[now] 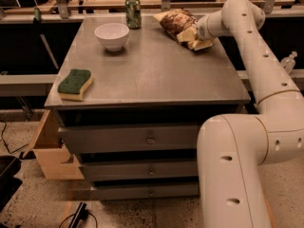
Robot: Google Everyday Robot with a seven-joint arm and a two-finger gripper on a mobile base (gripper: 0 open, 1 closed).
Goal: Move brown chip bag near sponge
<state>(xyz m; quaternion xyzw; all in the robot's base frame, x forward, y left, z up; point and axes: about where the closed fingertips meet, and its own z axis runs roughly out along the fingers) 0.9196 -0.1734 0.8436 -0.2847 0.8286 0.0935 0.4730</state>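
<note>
Camera view: smooth grey metal table top.
Brown chip bag: crinkled, back right; long axis back-left to front-right.
Sponge: rectangular, green-topped, at front-left edge, well apart from bag.
Open room: table middle; white bowl, can at back.
Gripper: at bag's front-right end; grip cannot be told.

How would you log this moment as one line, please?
gripper: at brown chip bag, far right of table | sponge: near-left corner | status: bag not yet near sponge
</note>
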